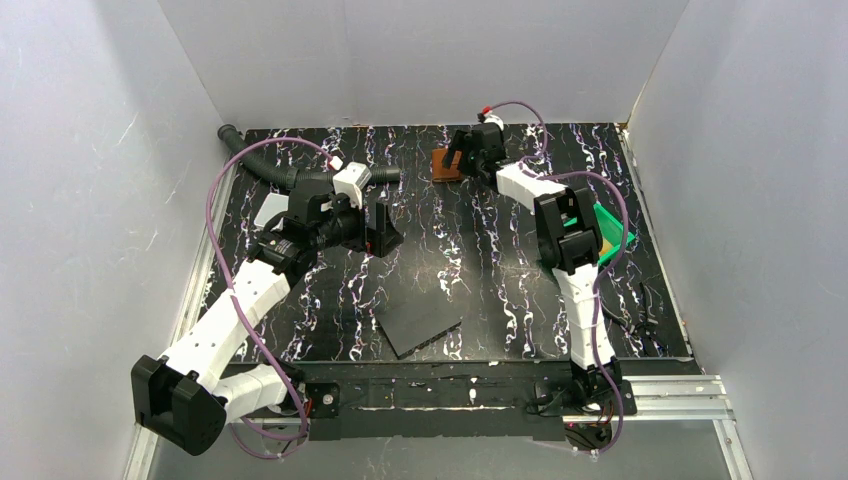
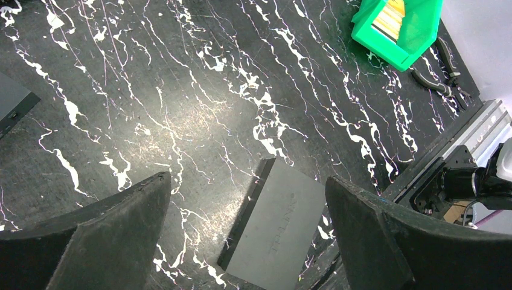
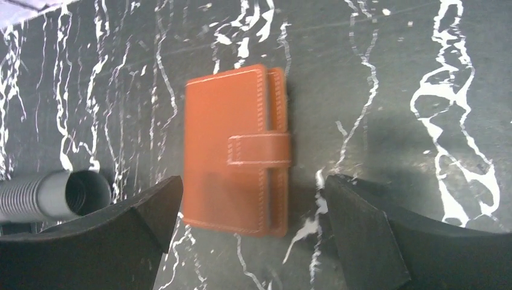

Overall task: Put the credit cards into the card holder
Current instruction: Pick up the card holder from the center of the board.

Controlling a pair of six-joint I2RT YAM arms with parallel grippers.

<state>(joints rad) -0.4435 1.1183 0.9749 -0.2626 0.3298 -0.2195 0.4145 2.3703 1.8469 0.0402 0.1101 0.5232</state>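
The card holder (image 3: 235, 148) is a brown leather wallet, folded shut with its snap tab across it, lying flat at the back of the table (image 1: 443, 166). My right gripper (image 3: 253, 193) hangs just above it, open, its fingers either side of the wallet's near end; it also shows in the top view (image 1: 460, 156). Orange-yellow credit cards (image 2: 389, 18) stand in a green bin (image 2: 398, 30). My left gripper (image 2: 247, 181) is open and empty above the table's middle left (image 1: 383, 232).
A dark grey slab (image 1: 420, 322) lies near the front middle, below the left gripper (image 2: 278, 226). A grey hose (image 1: 290, 165) runs along the back left, its end next to the wallet (image 3: 78, 193). Pliers (image 2: 447, 78) lie by the bin. A pale flat piece (image 1: 268, 208) lies far left.
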